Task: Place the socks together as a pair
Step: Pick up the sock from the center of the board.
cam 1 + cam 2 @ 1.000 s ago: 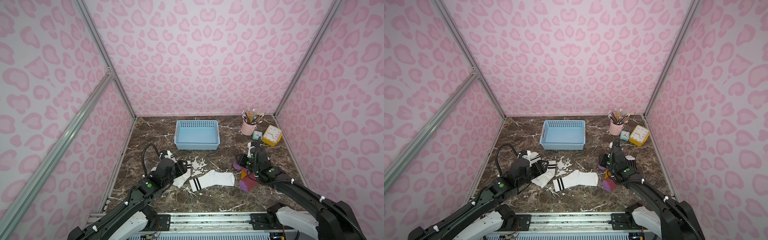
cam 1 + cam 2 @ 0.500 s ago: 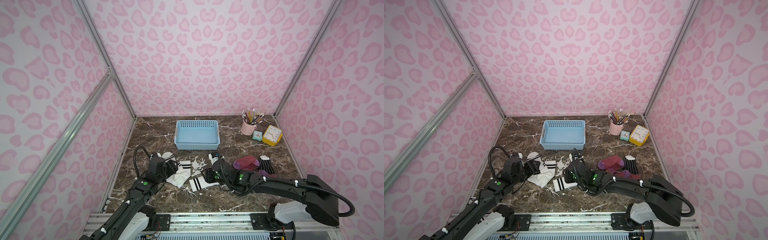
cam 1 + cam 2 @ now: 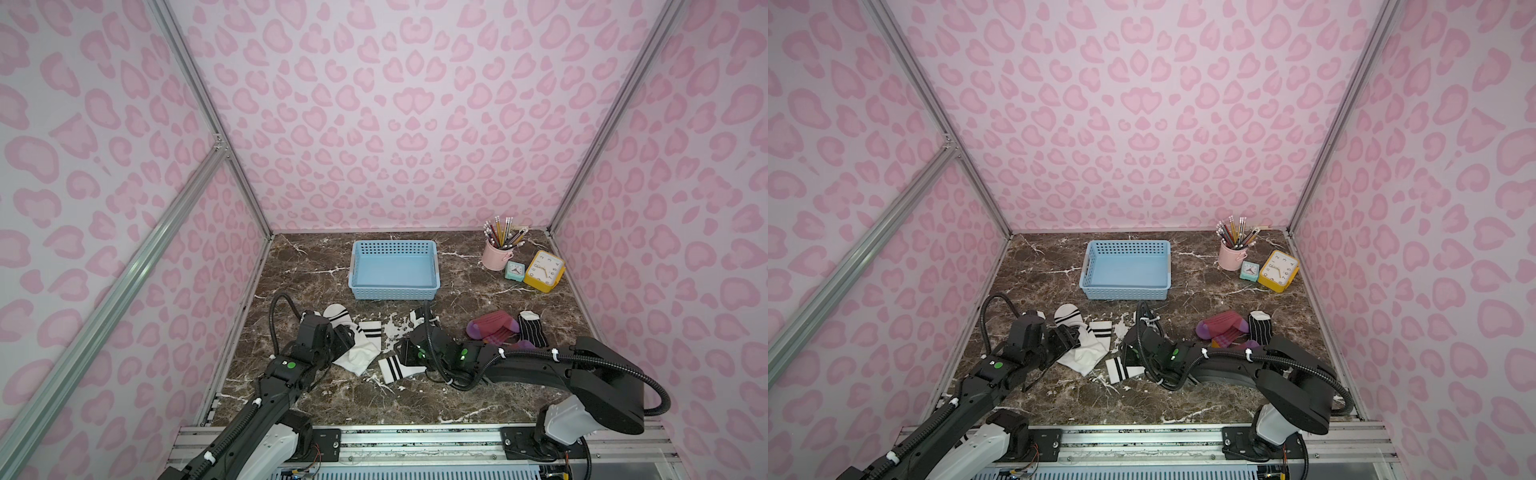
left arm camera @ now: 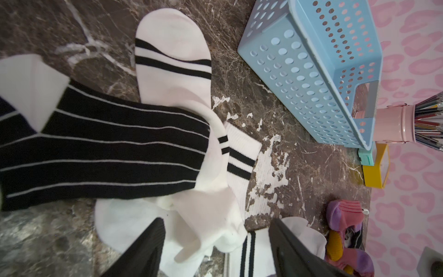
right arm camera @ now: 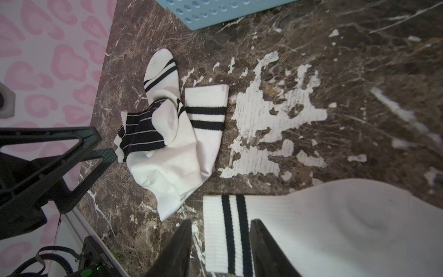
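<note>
Your right arm (image 3: 532, 365) has left the maroon socks (image 3: 492, 327), where it worked a second ago, and now reaches across to the middle of the table (image 3: 374, 405). Over the last half second it barely shifts. Your left arm (image 3: 282, 386) has drawn back a little toward the left wall (image 3: 187, 311). The maroon socks, partly covered before, lie in plain sight beside a black striped sock (image 3: 531, 330).

The right claw (image 5: 221, 221) is released. Its fingers stand apart astride the banded cuff of the lone white sock (image 5: 323, 227), and a sliver of marble shows between one finger and the cuff edge. The left claw (image 4: 217, 220) is spread wide above the heap of white socks (image 3: 360, 353), which a second black striped sock (image 4: 107, 153) lies across. It grips nothing either.

The lone white sock lies just beside the heap, with a narrow strip of marble between them. The blue basket (image 3: 394, 248) sits well behind. Bare marble runs from the socks to the front rail (image 3: 415, 440).
</note>
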Robot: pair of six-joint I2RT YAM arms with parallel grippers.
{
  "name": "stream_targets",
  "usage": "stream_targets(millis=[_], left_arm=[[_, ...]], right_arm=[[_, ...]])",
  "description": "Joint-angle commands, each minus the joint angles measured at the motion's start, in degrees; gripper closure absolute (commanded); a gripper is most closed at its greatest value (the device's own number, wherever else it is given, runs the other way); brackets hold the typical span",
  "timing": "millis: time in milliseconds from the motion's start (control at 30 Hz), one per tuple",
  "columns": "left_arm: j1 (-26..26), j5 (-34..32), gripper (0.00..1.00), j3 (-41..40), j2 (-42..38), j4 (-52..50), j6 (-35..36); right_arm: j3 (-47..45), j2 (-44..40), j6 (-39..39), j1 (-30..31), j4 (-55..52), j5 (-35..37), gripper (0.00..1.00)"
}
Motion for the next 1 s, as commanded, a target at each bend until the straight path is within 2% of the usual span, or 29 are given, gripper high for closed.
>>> stream_targets(millis=[0, 200, 400, 567, 667, 733, 967], left_arm=[[-0.33, -0.81, 0.28, -0.67, -0.27, -0.63, -0.42], [-7.25, -1.72, 0.28, -0.19, 3.53, 1.8, -3.67], [-9.56, -2.04, 0.3, -0.39, 8.47, 5.68, -4.87], [-9.61, -1.4, 0.47, 0.22, 12.43, 7.75, -5.11], [-9.58, -1.8, 0.73, 2.2, 12.55, 7.07, -4.14], [-9.6, -3.4, 0.83, 5.08, 12.06, 4.04, -2.79], [-9.45, -10.21, 0.92, 12.24, 9.12, -2.16, 0.69]], right_arm=[[-0.69, 0.33, 2.02, -0.79, 3.46, 0.02, 0.56], [-1.68, 1.05, 3.09, -2.31, 5.18, -0.16, 0.56], [-0.89, 2.75, 2.67, -3.06, 6.46, -0.62, 0.56], [1.21, 5.41, 1.99, -3.55, 7.16, -1.13, 0.56], [3.01, 7.77, 1.78, -3.76, 7.59, -1.39, 0.56], [4.8, 9.54, 1.6, -3.96, 7.56, -1.77, 0.56], [10.36, 16.56, 2.92, -4.01, 9.63, -3.85, 0.55]])
